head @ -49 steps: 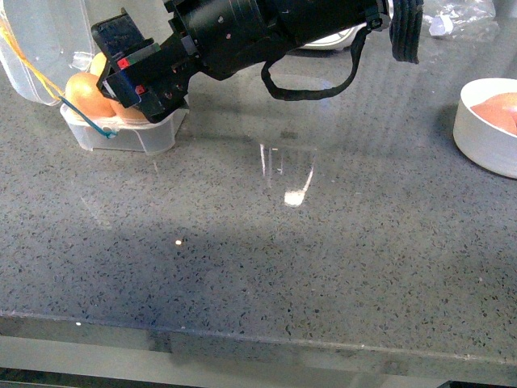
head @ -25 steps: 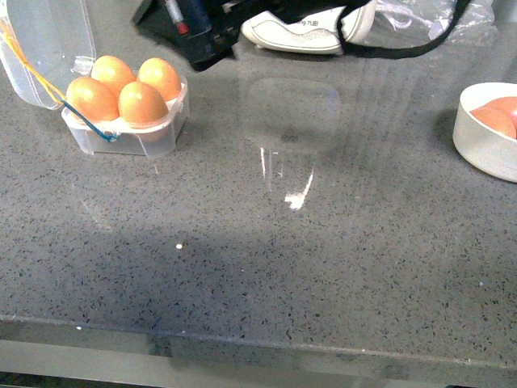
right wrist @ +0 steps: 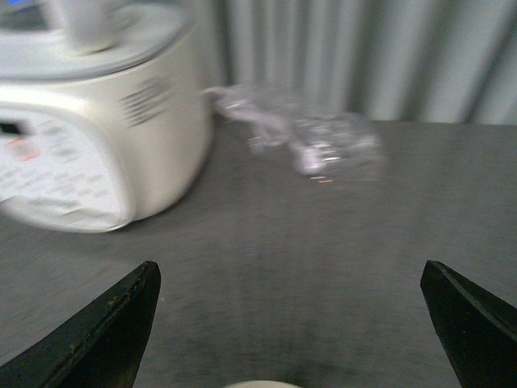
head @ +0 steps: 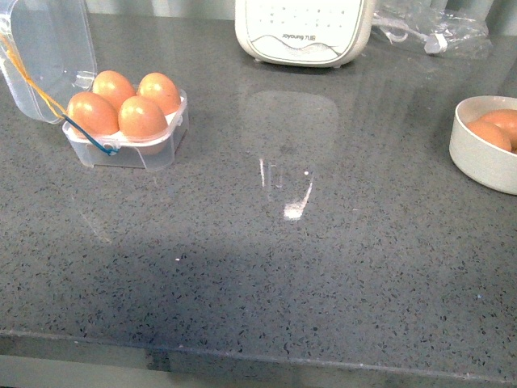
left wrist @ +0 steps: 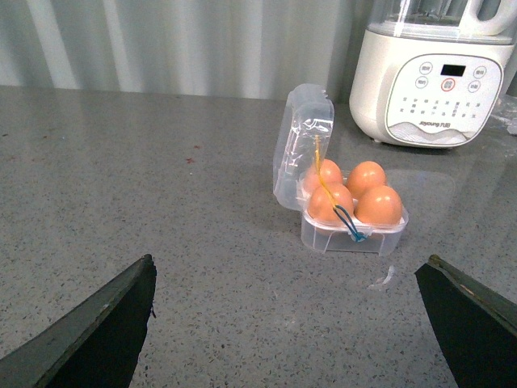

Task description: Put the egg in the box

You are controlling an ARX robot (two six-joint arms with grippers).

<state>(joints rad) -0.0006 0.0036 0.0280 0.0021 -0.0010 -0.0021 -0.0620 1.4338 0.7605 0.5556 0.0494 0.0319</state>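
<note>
Left wrist view: we see the box (left wrist: 353,232) ahead of our wide, empty left claw (left wrist: 288,259), holding four eggs (left wrist: 380,206), each upright, long axis vertical. Our right claw (right wrist: 290,265) is wide and empty too.

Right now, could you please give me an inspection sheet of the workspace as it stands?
Surface: grey speckled counter, light glare near the middle.
Job's things: box with lid open, eggs in all four cells.
Clutter: bowl holding more eggs, white appliance, crumpled plastic bag.
Grippers: left gripper open, holding nothing; right gripper open, holding nothing.
Cables: yellow and blue cords on the box.
Surroundings: ribbed wall behind the counter.
</note>
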